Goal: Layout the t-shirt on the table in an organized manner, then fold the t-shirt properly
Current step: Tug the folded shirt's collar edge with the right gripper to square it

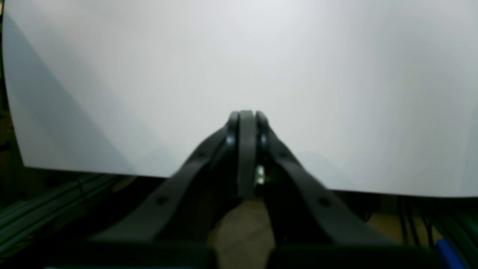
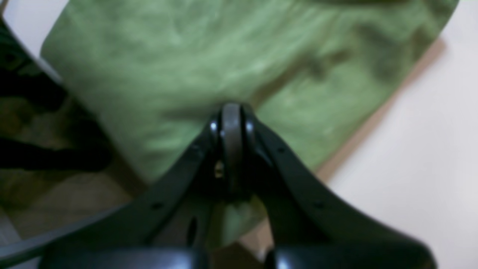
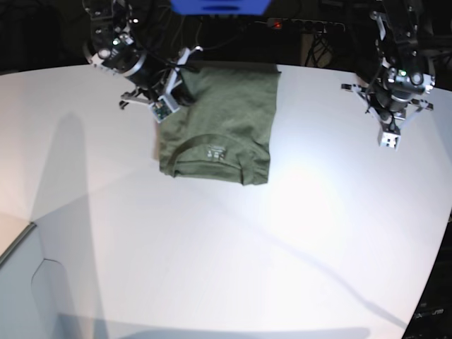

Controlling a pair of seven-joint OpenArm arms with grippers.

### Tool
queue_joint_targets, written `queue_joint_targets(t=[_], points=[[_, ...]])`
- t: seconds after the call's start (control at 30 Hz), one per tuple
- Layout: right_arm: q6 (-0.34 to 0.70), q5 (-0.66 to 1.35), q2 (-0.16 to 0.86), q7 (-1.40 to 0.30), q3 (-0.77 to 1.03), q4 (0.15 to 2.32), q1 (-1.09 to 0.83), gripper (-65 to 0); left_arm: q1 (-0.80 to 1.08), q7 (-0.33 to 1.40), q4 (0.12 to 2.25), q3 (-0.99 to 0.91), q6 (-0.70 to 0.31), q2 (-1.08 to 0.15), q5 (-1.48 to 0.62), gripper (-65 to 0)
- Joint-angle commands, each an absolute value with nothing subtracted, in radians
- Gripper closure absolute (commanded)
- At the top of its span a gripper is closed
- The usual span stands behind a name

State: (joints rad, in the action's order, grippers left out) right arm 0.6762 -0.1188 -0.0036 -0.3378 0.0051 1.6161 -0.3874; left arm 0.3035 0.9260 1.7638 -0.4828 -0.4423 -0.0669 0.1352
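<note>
closest to my base camera is bare white table (image 3: 233,254), a wide curved top with long shadows lying across it. further back, near the far edge, i see the t-shirt (image 3: 220,120): olive green, folded into a narrow upright rectangle with its sleeves tucked in, collar and small neck label facing me at the near end. it lies flat, near the middle of that view, left to right.

my right gripper (image 3: 165,104) hangs over the shirt's left edge, up near the far end. in its own wrist view the jaws are pressed together with no cloth between them, and green fabric fills the picture beneath, blurred; i cannot tell whether the tips touch the cloth.

my left gripper (image 3: 388,138) is well apart from the shirt, off to the right of the base view, pointing down over bare table. its wrist camera shows both jaws squeezed tight, nothing in them, only white tabletop and its edge below.
</note>
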Motion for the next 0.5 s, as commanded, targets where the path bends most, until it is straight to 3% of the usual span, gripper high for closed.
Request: queue_joint_targets(t=[0.0, 0.47], points=[[0.698, -0.105, -0.002, -0.318, 0.004, 1.624, -0.386, 0.0, 0.318, 0.918, 1.785, -0.484, -0.441, -0.074, 0.134, 0.0], [0.698, -0.105, 0.013, -0.32, 0.01, 1.497, -0.297, 0.0, 0.42, 0.917, 1.774, -0.532, -0.441, -0.008, 0.134, 0.0]])
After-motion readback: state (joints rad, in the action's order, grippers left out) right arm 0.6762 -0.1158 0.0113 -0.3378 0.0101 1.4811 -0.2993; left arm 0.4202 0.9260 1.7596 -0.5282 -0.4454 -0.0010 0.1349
